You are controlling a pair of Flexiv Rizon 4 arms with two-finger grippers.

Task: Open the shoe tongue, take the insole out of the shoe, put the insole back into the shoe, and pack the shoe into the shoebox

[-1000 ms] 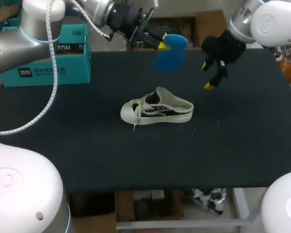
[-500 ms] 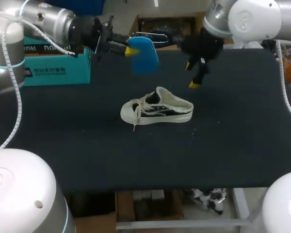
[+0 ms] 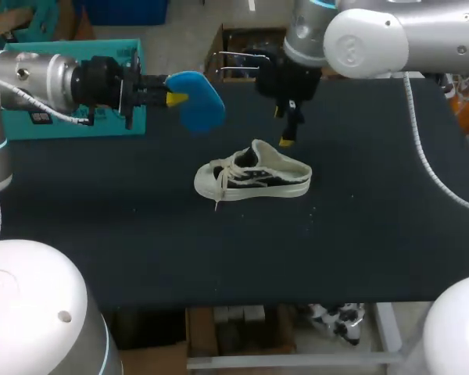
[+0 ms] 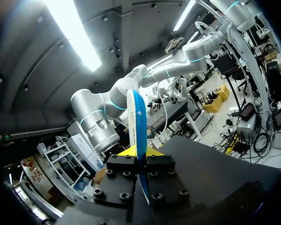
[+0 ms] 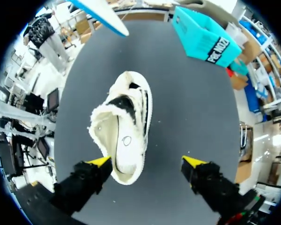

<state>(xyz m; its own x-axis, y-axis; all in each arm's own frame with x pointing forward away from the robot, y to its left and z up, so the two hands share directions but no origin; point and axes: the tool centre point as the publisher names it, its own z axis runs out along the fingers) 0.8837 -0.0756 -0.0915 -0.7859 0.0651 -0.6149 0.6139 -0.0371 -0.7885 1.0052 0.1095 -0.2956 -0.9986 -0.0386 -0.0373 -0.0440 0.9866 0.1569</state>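
1. The shoe [image 3: 254,178] lies in the middle of the desk [image 3: 219,258]. Its toe points to 9 o'clock and its heel to 3 o'clock. It has not moved.
2. The left pincer [image 3: 172,98] is clamped on the blue insole [image 3: 197,100] and holds it up in the air. A second ago the insole hung over the far edge of the desk, at 12 o'clock from the shoe. Now it has swung over to 11 o'clock from the shoe but is no nearer to it.
3. The right pincer [image 5: 146,161] was well off at 2 o'clock from the shoe. Now it has come in over the heel. Its fingers stand wide apart, one on each side of the heel. It holds nothing.
4. The teal shoebox [image 5: 203,37] waits at 10 o'clock on the desk, well apart from the shoe.
5. So the insole is out, and I think putting it back comes next. The right pincer looks ready to steady the heel while the left one slides the insole in. The insole is bendy, so it could catch on the shoe's rim.
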